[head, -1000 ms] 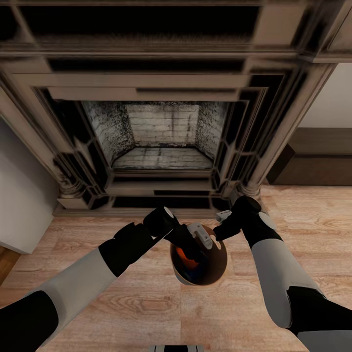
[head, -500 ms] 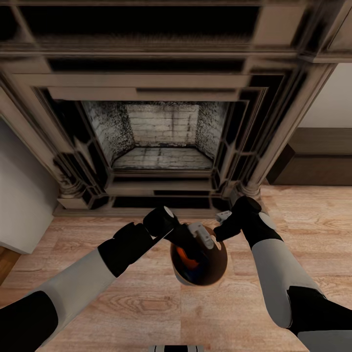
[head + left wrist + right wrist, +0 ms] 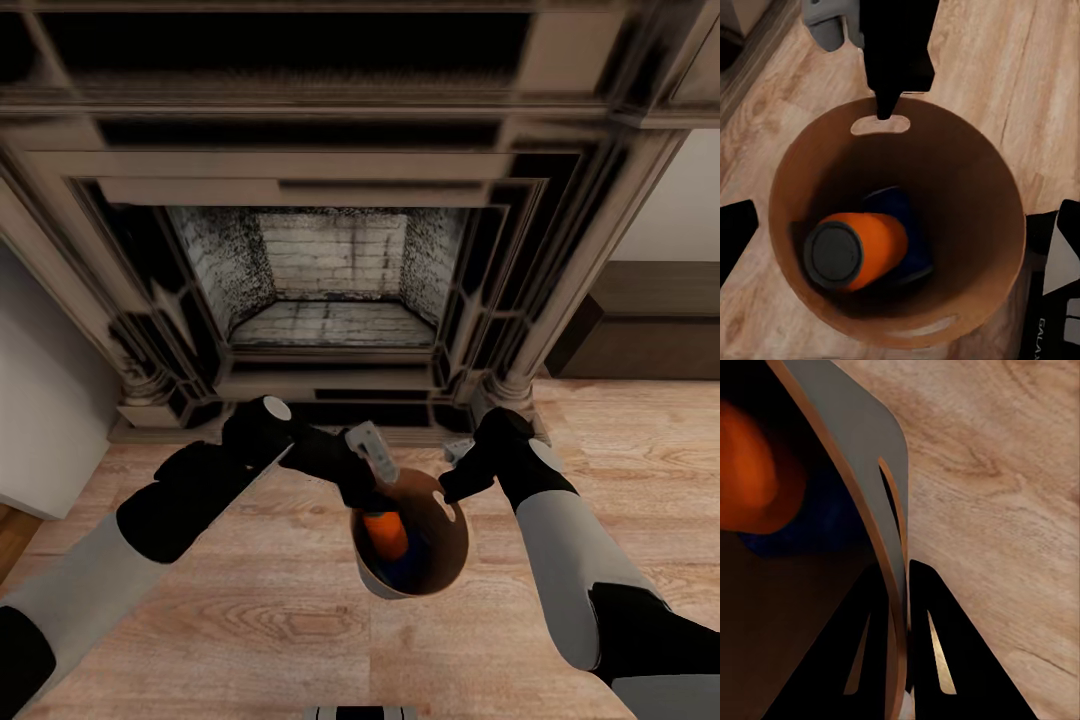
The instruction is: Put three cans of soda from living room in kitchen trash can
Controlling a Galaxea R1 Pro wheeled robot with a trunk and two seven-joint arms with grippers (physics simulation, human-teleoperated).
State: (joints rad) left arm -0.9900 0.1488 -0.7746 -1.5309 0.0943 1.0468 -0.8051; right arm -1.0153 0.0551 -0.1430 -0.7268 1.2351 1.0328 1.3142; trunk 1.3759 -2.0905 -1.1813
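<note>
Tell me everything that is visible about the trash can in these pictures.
The trash can is a small round tapered bin, pale grey outside and brown inside, with slot handles cut near the rim. It is upright above the wood floor before the fireplace. The right gripper pinches its wall at one handle slot. Inside lie an orange can and a dark blue can.

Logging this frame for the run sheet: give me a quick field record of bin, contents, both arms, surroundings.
bin: small round brown-lined bin, pale grey outside, above light wood plank floor
contents: orange-red can lying over dark blue can; third can not discernible
right gripper: jaws clamped on bin wall by a handle slot
left gripper: over bin mouth, jaws apart, empty
surroundings: brick fireplace ahead
</note>
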